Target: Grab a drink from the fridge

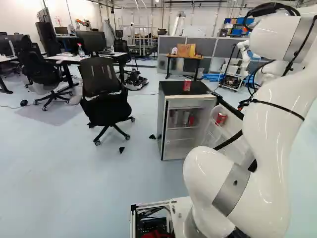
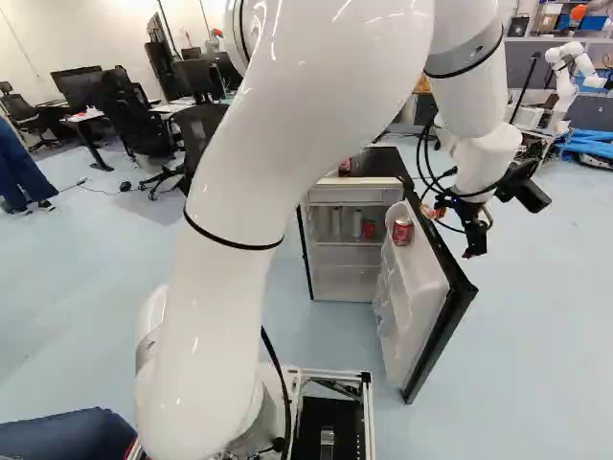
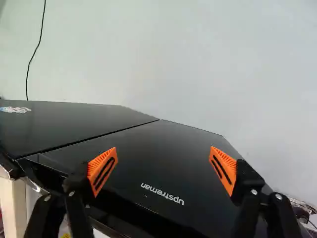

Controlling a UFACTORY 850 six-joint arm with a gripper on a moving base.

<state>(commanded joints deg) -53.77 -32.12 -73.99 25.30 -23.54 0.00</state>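
Observation:
In the right base view my gripper (image 2: 474,241) hangs by the outer side of the swung-out fridge door (image 2: 436,321). Seen from the wrist, the gripper (image 3: 163,171) stands open, its orange pads wide apart over the door's dark outer face (image 3: 168,163), with nothing gripped. The small fridge (image 1: 171,126) has a black top and a lit interior. One red can (image 1: 186,85) stands on that top; another red can (image 2: 402,231) is in the door's upper rack. Inside, on a shelf, are silvery cans (image 1: 186,118) and a red can (image 1: 192,120).
A black office chair (image 1: 103,94) stands left of the fridge in the left base view. Behind are desks (image 1: 79,58), a small wooden-topped table (image 1: 184,57) and grey partitions. Another robot (image 2: 572,72) is at the far right. A person's leg (image 2: 67,436) is close beside the base.

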